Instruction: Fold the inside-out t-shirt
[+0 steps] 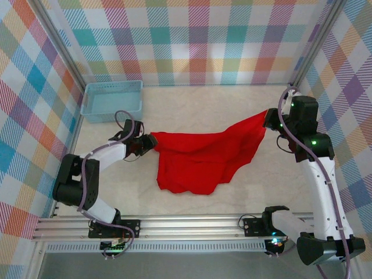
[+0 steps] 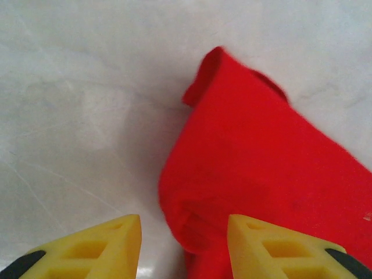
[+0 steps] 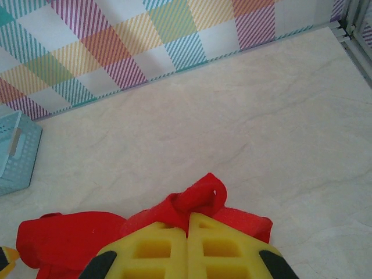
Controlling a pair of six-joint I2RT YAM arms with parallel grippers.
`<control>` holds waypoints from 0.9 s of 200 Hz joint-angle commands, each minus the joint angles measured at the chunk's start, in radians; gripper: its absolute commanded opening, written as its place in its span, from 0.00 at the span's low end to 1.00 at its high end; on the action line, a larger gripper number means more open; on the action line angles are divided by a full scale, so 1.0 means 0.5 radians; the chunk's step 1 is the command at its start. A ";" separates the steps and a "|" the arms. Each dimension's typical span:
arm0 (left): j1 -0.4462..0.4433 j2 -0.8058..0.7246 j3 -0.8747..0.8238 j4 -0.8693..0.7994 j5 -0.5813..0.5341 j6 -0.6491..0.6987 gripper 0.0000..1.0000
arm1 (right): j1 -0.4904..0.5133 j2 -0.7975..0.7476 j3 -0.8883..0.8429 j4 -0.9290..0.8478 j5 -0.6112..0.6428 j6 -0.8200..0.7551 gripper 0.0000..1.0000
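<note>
- Here's the plain bright red short-sleeved cloth t-shirt (image 1: pixel 195 160), bunched in the middle of the pale marble-look table (image 1: pixel 209 104). One corner is drawn up and out to the right.
- The right gripper (image 3: pixel 188 218) has its yellow fingers pressed together on a puckered knot of red cloth, so it is clamped on the shirt's right corner. From above, the fabric rises in a taut ridge toward it.
- The left gripper (image 2: pixel 181 224) sits low at the shirt's left tip with its fingers parted. A rolled red edge lies partly in the gap and bare table shows beside it, so nothing is pinched there.
- On handling, I'd judge this cloth light, soft and floppy. It drapes and wrinkles and has no stiffness, so it will sag wherever it isn't held and drag across the table.
- Where to take hold: the rolled hem right at the left fingers looks best, thick enough to bite. Gripping opposite corners would let the arms stretch the shirt flat.
- The white tag can't be made out here.
- Now edges and room. The light blue slotted plastic basket (image 1: pixel 111 100) sits at the far left corner, well apart from the shirt.
- There is open table behind the shirt and in front of it. The checked walls close in on three sides, and the right arm works near the right one.
</note>
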 commanded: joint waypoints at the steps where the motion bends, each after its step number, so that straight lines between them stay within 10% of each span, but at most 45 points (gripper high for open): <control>1: 0.000 0.068 -0.037 0.154 -0.032 0.018 0.43 | 0.012 -0.001 0.071 -0.014 0.038 -0.033 0.00; 91: 0.002 0.040 -0.100 0.438 0.106 0.124 0.04 | 0.010 0.065 0.131 -0.116 0.253 -0.008 0.00; 180: 0.109 -1.375 0.128 0.172 0.406 0.257 0.00 | -0.022 0.174 0.952 -0.501 0.992 0.053 0.00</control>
